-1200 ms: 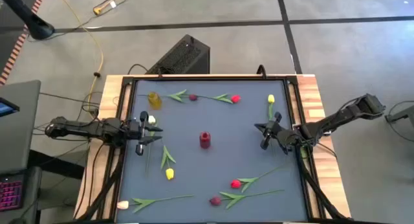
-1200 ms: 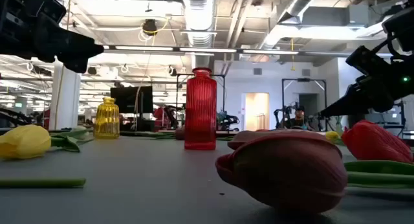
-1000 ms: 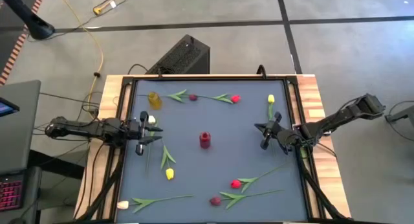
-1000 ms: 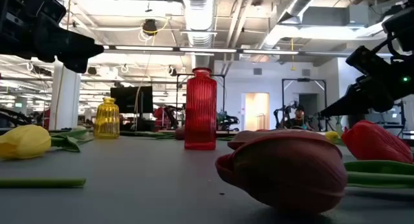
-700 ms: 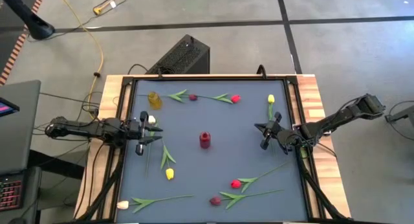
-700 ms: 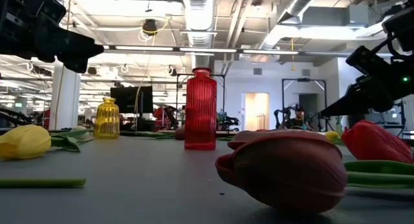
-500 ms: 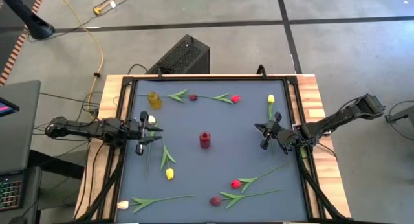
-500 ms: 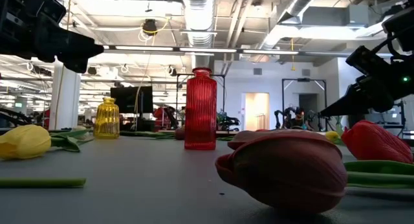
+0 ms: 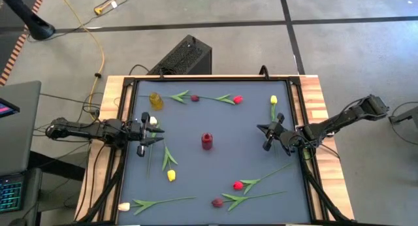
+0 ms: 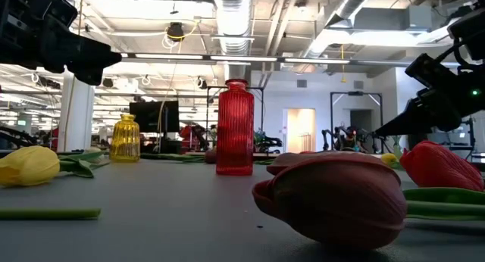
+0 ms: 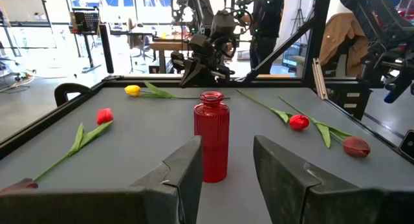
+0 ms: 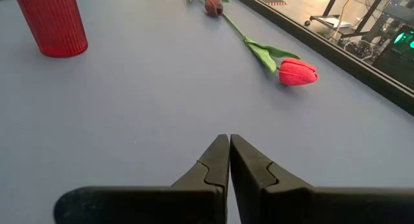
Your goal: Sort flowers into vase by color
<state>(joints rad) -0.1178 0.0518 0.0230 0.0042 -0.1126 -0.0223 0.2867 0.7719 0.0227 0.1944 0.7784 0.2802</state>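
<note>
- High view is showing a flat grey mat [image 9: 215, 121] lying in a wooden frame, with flowers [image 9: 243, 184] scattered around its edges, thin green stems ending in smooth tulip heads.
- A ribbed red glass vase [image 9: 207, 141] is standing at the centre; a smaller yellow vase [image 9: 155, 100] is standing near a far corner.
- Left gripper [image 11: 223, 162] is hovering with its jaws partly apart, framing the red vase, no flower between them.
- Right gripper [image 12: 229, 153] is hovering pinched shut and empty, flowers lying well apart.
</note>
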